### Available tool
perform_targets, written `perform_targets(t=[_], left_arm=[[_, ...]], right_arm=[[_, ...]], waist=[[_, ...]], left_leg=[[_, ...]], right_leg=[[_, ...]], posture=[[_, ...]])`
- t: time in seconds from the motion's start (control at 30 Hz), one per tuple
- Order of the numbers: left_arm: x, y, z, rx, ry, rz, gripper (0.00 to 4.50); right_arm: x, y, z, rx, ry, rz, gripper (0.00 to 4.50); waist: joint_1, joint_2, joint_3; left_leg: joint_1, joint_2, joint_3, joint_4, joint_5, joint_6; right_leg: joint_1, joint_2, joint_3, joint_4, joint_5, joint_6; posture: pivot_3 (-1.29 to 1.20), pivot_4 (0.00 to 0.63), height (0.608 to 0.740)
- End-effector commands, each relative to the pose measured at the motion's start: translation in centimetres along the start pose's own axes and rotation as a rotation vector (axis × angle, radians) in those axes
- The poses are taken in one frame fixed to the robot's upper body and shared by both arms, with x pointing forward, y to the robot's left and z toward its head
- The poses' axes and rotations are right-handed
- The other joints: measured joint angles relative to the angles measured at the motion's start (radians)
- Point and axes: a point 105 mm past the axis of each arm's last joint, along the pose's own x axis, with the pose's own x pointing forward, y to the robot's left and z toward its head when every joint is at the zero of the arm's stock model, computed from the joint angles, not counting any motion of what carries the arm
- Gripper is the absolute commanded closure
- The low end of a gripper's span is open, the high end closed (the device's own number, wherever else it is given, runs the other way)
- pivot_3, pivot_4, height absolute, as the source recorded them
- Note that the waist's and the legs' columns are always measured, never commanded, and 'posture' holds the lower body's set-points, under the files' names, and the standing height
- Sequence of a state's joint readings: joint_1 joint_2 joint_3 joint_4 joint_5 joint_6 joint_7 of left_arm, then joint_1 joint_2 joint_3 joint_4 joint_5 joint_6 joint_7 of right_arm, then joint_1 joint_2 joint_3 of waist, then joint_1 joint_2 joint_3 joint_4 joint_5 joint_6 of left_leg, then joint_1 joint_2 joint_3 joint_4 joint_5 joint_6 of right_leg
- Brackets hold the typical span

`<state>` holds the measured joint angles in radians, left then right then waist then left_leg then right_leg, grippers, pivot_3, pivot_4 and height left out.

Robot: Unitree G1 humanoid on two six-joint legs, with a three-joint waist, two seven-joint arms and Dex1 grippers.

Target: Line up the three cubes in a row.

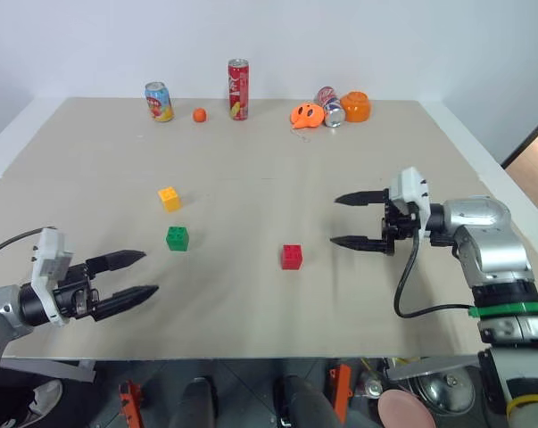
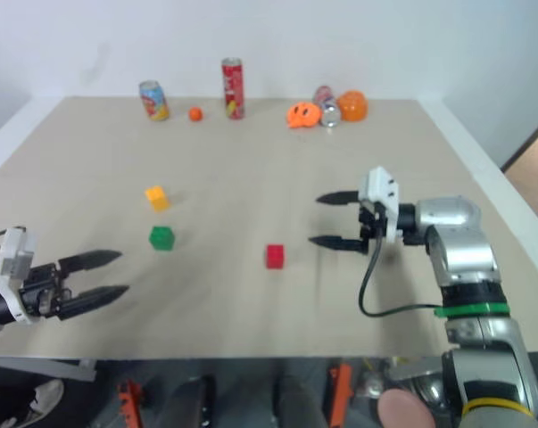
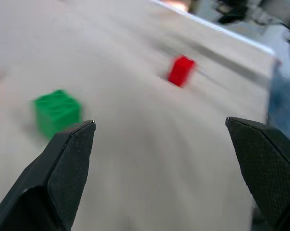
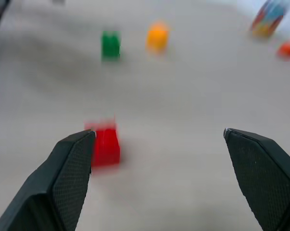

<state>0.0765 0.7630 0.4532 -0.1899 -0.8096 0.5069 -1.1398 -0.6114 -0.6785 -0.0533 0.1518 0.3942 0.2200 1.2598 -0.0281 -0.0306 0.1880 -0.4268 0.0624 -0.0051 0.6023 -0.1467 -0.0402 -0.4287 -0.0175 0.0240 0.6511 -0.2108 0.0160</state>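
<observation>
**Both jaws wide and empty; cubes not yet in a row**

Jaws on the right gripper [image 1: 355, 219] stand wide apart and hold nothing; it hangs just to the right of the red cube [image 1: 292, 256], apart from it. Likewise the left gripper [image 1: 136, 275] gapes empty, near the green cube [image 1: 177, 238] on its side away from the red cube.

From the red cube, the green cube sits well to the left, and the yellow cube [image 1: 169, 198] lies just beyond the green, nearer the cans [image 1: 238, 89]. All three rest on the table [image 1: 90, 160]. Judged so, they form a bent line, not a row; at least one cube needs shifting.
</observation>
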Motion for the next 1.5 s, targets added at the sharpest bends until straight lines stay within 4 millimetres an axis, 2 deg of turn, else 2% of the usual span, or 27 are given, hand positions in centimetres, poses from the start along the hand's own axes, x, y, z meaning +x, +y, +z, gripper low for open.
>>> perform_targets(t=[0.03, 0.13, 0.23, 0.37, 0.53, 0.63, 0.77, 0.97, 1.23, 1.33, 1.5], left_arm=[[-1.2, 1.1, 0.6, -0.044, -0.05, 0.093, 0.0], [-2.2, 1.6, -1.2, -0.072, 0.016, 0.138, 0.0], [-2.0, 3.1, -3.1, -0.013, 0.121, 0.207, 0.0], [0.7, 4.1, -4.7, 0.076, 0.213, 0.242, 0.0], [4.6, 4.2, -4.7, 0.113, 0.23, 0.265, 0.0], [6.6, 3.8, -3.8, 0.119, 0.188, 0.263, 0.0], [8.0, 3.6, -3.0, 0.068, 0.167, 0.29, 0.0], [8.4, 4.9, -3.4, 0.023, 0.214, 0.422, 0.0], [9.3, 4.3, -4.8, -0.089, 0.291, 0.485, 0.0], [9.5, 4.6, -4.8, -0.144, 0.3, 0.541, 0.0], [9.6, 5.7, -4.5, -0.132, 0.318, 0.654, 0.0]], right_arm=[[1.0, 0.1, 2.7, 0.017, -0.123, -0.139, 0.09], [2.9, 1.7, 3.2, 0.068, -0.181, -0.185, 0.09], [5.1, 4.1, 3.2, 0.102, -0.189, -0.161, 0.09], [6.2, 6.0, 3.2, 0.138, -0.203, -0.147, 0.09], [6.7, 7.6, 3.2, 0.147, -0.2, -0.123, 0.09], [6.9, 7.8, 3.0, 0.154, -0.196, -0.128, 0.09], [6.9, 7.9, 2.9, 0.164, -0.2, -0.137, 0.09], [6.9, 7.6, 3.0, 0.165, -0.209, -0.154, 0.09], [6.7, 7.3, 3.0, 0.164, -0.209, -0.166, 0.09], [6.7, 7.2, 2.9, 0.164, -0.208, -0.168, 0.09], [6.7, 7.1, 2.8, 0.166, -0.205, -0.168, 0.09]], waist=[[-0.001, -0.001, 0.0], [-0.002, -0.001, -0.001], [0.002, -0.002, -0.002], [0.01, -0.003, -0.002], [0.012, -0.004, -0.003], [0.009, -0.005, -0.003], [0.008, -0.005, -0.003], [0.007, -0.005, -0.003], [0.007, -0.005, -0.003], [0.007, -0.005, -0.003], [0.006, -0.005, -0.003]], left_leg=[[0.0, 0.0, 0.0, 0.0, 0.0, 0.0], [0.0, 0.0, 0.001, 0.001, 0.0, 0.0], [-0.003, 0.0, 0.003, 0.001, 0.0, -0.001], [-0.007, 0.0, 0.003, 0.001, 0.0, -0.001], [-0.01, 0.0, 0.006, 0.004, 0.001, -0.001], [-0.01, 0.0, 0.006, 0.005, 0.001, -0.001], [-0.01, 0.0, 0.005, 0.006, 0.001, -0.001], [-0.01, 0.001, 0.003, 0.005, 0.001, -0.001], [-0.008, 0.001, 0.001, 0.007, 0.001, -0.001], [-0.007, 0.0, 0.001, 0.008, 0.001, -0.001], [0.0, 0.0, 0.0, 0.008, 0.001, -0.001]], right_leg=[[0.0, 0.0, 0.0, 0.0, 0.0, 0.0], [-0.001, 0.0, 0.001, 0.0, 0.0, 0.0], [-0.005, -0.002, 0.001, 0.0, 0.0, -0.001], [-0.008, -0.002, 0.001, 0.0, 0.001, -0.001], [-0.008, -0.004, 0.001, 0.0, 0.002, 0.001], [-0.008, -0.004, 0.001, 0.0, 0.003, 0.001], [-0.008, -0.002, 0.001, 0.0, 0.005, 0.001], [-0.008, 0.001, 0.002, 0.0, 0.006, 0.002], [-0.006, 0.001, 0.002, 0.0, 0.006, 0.002], [-0.004, 0.001, 0.002, 0.0, 0.006, 0.002], [0.004, 0.001, 0.002, -0.001, 0.006, 0.001]], posture=[[0.0, 0.15, 0.74], [0.0, 0.15, 0.74], [0.0, 0.15, 0.74], [0.0, 0.15, 0.74], [0.0, 0.15, 0.74], [0.0, 0.15, 0.74], [0.0, 0.15, 0.74], [0.0, 0.15, 0.74], [0.0, 0.15, 0.74], [0.0, 0.15, 0.74], [0.0, 0.15, 0.74]])
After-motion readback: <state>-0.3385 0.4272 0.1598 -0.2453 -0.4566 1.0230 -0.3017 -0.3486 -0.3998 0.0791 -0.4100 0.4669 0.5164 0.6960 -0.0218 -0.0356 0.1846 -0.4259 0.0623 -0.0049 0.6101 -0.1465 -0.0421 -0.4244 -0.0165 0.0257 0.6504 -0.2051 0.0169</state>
